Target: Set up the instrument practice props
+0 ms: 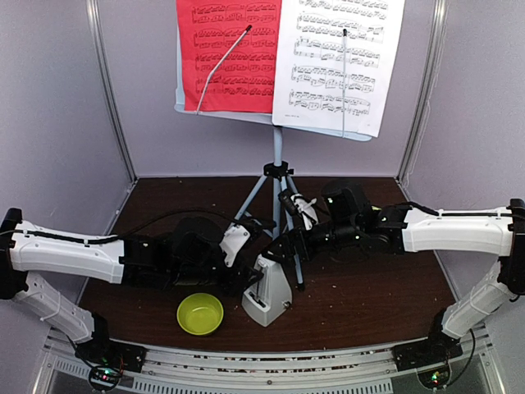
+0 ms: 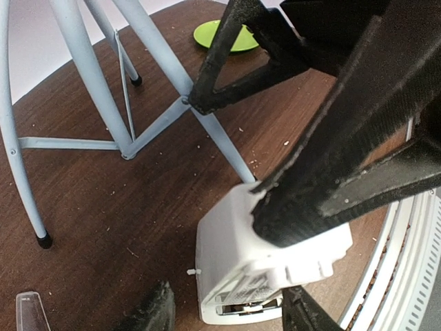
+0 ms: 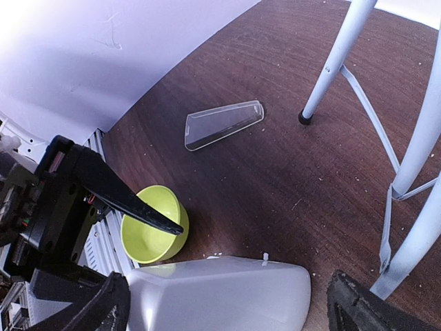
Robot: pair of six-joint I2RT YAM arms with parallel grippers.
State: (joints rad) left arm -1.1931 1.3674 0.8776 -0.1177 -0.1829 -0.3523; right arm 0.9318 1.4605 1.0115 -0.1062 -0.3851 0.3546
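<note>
- Music stand [image 1: 277, 148]: pale blue-grey tubing, black feet.
- Red sheet [image 1: 230, 53]: black printed notation in rows.
- White sheet [image 1: 338, 61]: black printed notation in rows.
- Metronome [image 1: 269, 295]: pale grey.
- Bowl [image 1: 200, 313]: lime green.
- Plate [image 2: 224, 36]: green.
- Worktop [image 1: 377, 287]: dark brown wood grain, pale specks.

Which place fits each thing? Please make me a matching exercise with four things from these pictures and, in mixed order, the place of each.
Things
1. red sheet of printed music
2. white sheet of printed music
3. lime-green round bowl
4. pale-grey pyramid metronome

Places
A. on the dark brown table, near its front edge, left of centre
B. right half of the pale perforated music stand
C. left half of the stand
D. on the table, at the foot of the stand

Pairs: 1-C, 2-B, 3-A, 4-D
</note>
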